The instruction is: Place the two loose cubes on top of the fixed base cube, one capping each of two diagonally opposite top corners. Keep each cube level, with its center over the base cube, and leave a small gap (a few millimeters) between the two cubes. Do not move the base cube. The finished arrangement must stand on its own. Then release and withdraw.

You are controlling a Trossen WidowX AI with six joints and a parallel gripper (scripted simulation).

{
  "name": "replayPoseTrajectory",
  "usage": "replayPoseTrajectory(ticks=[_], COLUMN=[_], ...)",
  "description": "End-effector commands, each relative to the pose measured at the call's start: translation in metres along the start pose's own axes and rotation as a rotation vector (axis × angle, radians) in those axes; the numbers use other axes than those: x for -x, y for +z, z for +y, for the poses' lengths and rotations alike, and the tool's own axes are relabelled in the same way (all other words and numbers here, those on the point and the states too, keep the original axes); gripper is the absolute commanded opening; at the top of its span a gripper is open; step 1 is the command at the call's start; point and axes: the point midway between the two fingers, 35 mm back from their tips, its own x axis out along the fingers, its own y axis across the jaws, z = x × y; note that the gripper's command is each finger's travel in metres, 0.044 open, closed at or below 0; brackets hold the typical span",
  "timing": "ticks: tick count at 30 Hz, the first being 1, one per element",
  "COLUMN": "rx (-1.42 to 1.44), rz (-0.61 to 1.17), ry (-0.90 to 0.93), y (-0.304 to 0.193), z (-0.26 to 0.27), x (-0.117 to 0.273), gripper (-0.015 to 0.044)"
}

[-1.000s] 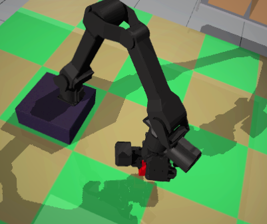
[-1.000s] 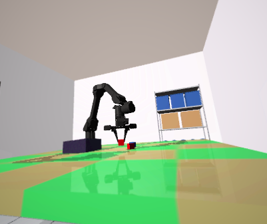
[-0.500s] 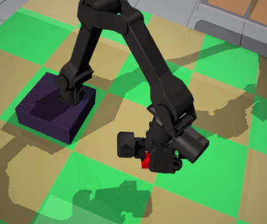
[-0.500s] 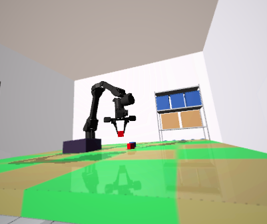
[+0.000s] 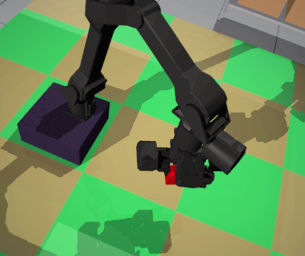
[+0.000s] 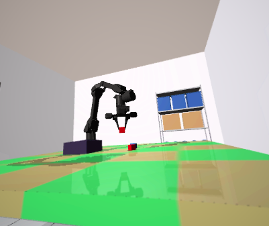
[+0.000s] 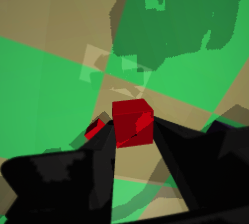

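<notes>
A small red cube is pinched in the black hand, raised above the checkered floor; the second red cube and blue base cube are seen below the hand, slightly off to one side.

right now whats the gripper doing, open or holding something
Gripper: shut on a red cube, held in the air above the floor.

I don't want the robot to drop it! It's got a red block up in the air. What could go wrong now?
The gripper holds the red block only at its fingertips, high above the floor, so it might slip out. In the wrist view the block looks a bit turned between the fingers, so it may land crooked. The other red block and the blue block sit close together, so setting one down there could bump them.
</notes>
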Motion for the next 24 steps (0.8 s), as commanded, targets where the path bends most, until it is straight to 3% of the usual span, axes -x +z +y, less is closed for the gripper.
replayPoseTrajectory(ticks=[1, 24], rx=[0.033, 0.181], rz=[-0.004, -0.007], ry=[-0.006, -0.011], y=[-0.009, -0.065], z=[0.008, 0.047], x=[-0.002, -0.019], gripper=[0.0105, 0.0105])
